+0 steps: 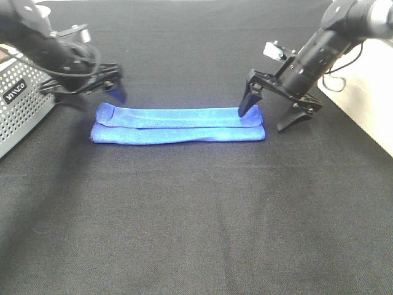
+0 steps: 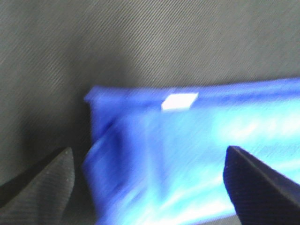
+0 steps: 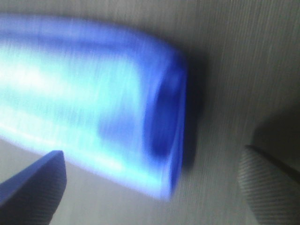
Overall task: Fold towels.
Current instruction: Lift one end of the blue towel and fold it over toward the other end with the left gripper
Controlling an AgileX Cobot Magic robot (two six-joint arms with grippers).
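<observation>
The blue towel [image 1: 178, 125] lies folded into a long narrow strip across the middle of the black cloth. My left gripper [image 1: 98, 97] is open and hovers just behind the towel's left end. In the left wrist view the towel end [image 2: 197, 154] with its white tag [image 2: 179, 101] sits between the spread fingers [image 2: 42, 180]. My right gripper [image 1: 263, 121] is open and straddles the towel's right end, both fingertips just above the cloth. The right wrist view shows the folded end [image 3: 117, 103] between the open fingers [image 3: 269, 176]. Neither gripper holds anything.
A grey perforated basket [image 1: 18, 104] stands at the left edge, close beside my left arm. A pale surface [image 1: 368, 98] borders the black cloth at the right. The black tablecloth [image 1: 196, 221] stretches toward the front.
</observation>
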